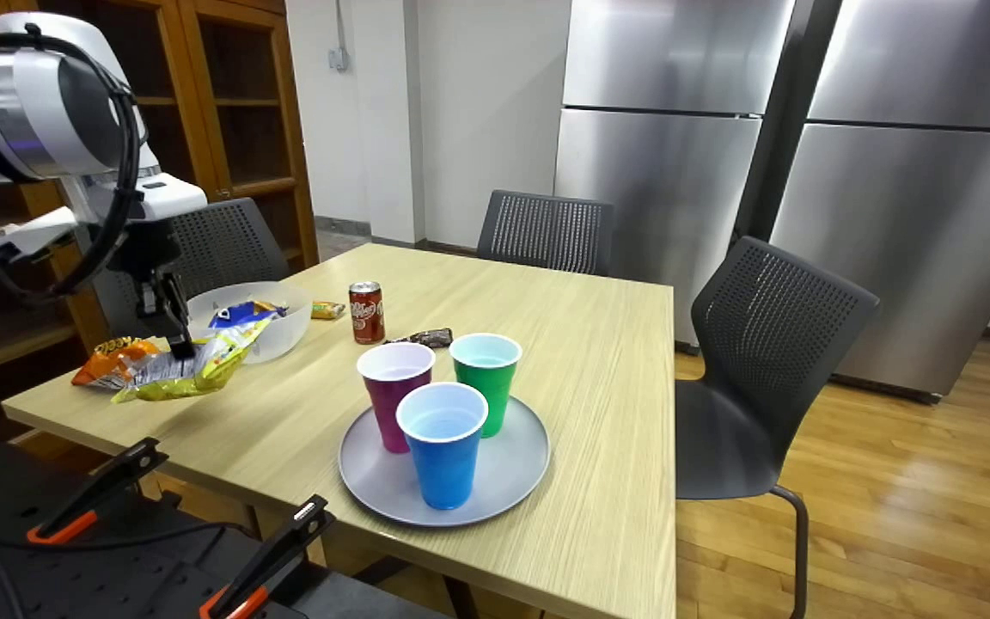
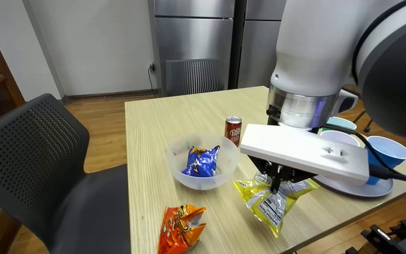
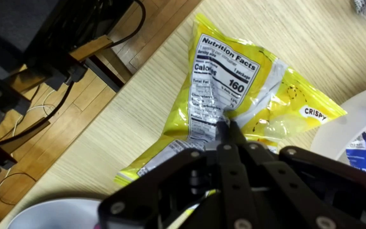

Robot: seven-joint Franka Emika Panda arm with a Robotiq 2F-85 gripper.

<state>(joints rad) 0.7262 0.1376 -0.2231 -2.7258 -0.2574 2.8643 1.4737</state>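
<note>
The fingers (image 1: 175, 320) of the gripper (image 3: 229, 129) are together, clamped on the middle of a yellow snack bag (image 3: 218, 95), whose nutrition panel faces the wrist camera. The bag is beside the translucent bowl (image 2: 203, 183), outside it, with one pointed corner toward it; in the wrist view that corner overlaps the bowl's rim, though whether they touch cannot be told. Inside the bowl lies a blue bag (image 2: 203, 164). In an exterior view, an orange bag (image 2: 180, 233) lies on the camera's side of the bowl, while a red soda can (image 2: 233, 128) stands upright near it, behind and to the right. In an exterior view, a small yellow wrapped snack (image 1: 328, 310) lies just right of the bowl, and a dark brown wrapper (image 1: 430, 338) lies farther right of it. Well apart from the bowl, to its right in both exterior views, a gray plate (image 1: 516, 464) bears three upright cups: a purple cup (image 1: 388, 395), a green cup (image 1: 491, 395) and a blue cup (image 1: 448, 468).
</note>
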